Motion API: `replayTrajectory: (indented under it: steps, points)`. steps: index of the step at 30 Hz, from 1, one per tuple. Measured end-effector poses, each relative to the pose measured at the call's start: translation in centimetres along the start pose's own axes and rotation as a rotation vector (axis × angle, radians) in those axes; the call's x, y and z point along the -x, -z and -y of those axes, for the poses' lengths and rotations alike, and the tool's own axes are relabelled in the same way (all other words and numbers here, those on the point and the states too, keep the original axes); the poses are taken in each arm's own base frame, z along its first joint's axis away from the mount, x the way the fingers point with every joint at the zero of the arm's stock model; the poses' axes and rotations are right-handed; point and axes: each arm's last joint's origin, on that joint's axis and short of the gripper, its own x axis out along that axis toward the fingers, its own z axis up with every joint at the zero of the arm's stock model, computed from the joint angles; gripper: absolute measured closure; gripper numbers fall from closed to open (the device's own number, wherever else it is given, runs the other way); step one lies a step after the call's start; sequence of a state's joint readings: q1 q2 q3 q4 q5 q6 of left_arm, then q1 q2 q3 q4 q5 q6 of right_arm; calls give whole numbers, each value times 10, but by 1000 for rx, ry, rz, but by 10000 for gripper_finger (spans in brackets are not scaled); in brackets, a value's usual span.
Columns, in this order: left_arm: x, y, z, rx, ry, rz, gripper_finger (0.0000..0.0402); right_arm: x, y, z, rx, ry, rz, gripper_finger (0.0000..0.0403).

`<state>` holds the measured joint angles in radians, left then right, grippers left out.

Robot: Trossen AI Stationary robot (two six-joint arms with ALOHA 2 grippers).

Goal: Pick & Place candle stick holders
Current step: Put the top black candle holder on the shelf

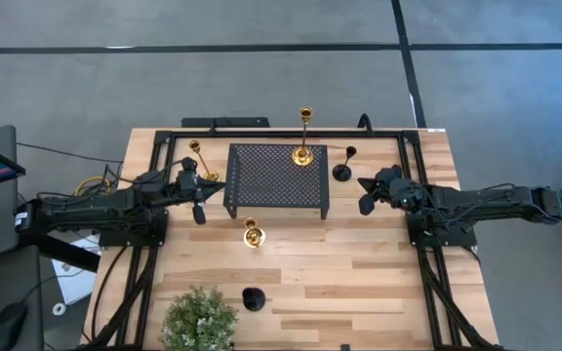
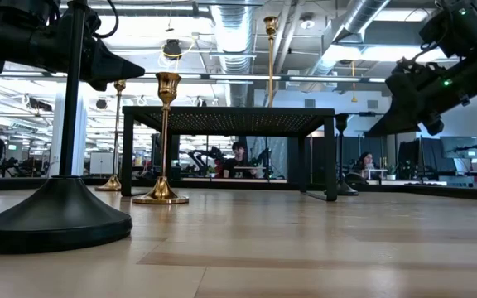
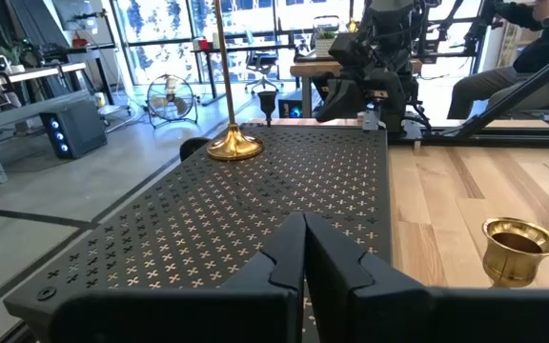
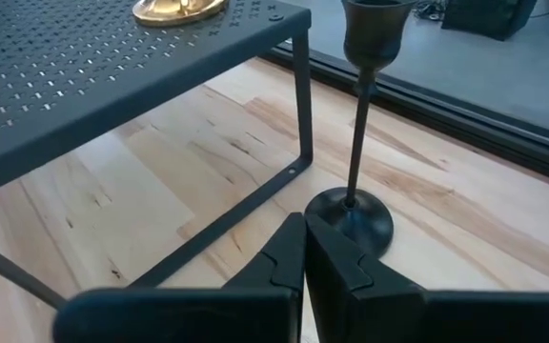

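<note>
A tall gold holder stands by its round base on the black perforated stand. A second tall gold holder stands on the table left of the stand. A short gold holder stands in front of the stand. One black holder stands right of the stand and another near the front edge. My left gripper is shut and empty at the stand's left edge. My right gripper is shut and empty, just short of the right black holder's base.
A green potted plant stands at the table's front left. Black rails run along the table's sides. Bare wood lies between the stand and the front edge. People sit in the room behind the table.
</note>
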<state>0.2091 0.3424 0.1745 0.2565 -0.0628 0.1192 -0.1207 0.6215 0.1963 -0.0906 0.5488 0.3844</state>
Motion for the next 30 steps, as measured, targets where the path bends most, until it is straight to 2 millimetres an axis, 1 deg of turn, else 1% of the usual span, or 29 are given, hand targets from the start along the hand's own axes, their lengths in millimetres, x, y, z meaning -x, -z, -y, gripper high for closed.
replayTrajectory:
  steps: [7, 10, 12, 16, 19, 22, 26, 30]
  points:
    - [0, 0, 0, 0, 0, 1, 394, 0, 0, 0, -17, 2, 2, 402]
    - [0, 0, 0, 0, 0, 2, 394, 0, 0, 0, -10, -8, -6, 396]
    - [0, 0, 0, 0, 0, 3, 394, -2, 1, -1, -3, -19, -18, 382]
    - [0, 0, 0, 0, -1, 5, 394, -6, 2, -4, 24, -15, -28, 331]
    - [0, -1, 0, 0, -1, 6, 394, -10, 0, -7, 14, -25, -3, 292]
    - [0, -1, 0, 0, 0, 6, 394, -15, -3, -12, 0, -29, 32, 264]
    - [0, -1, 0, 0, -1, 6, 394, -22, -2, -15, 4, 14, 55, 248]
    - [0, -1, 0, 0, -1, 6, 394, -30, 0, -18, 2, 31, 59, 246]
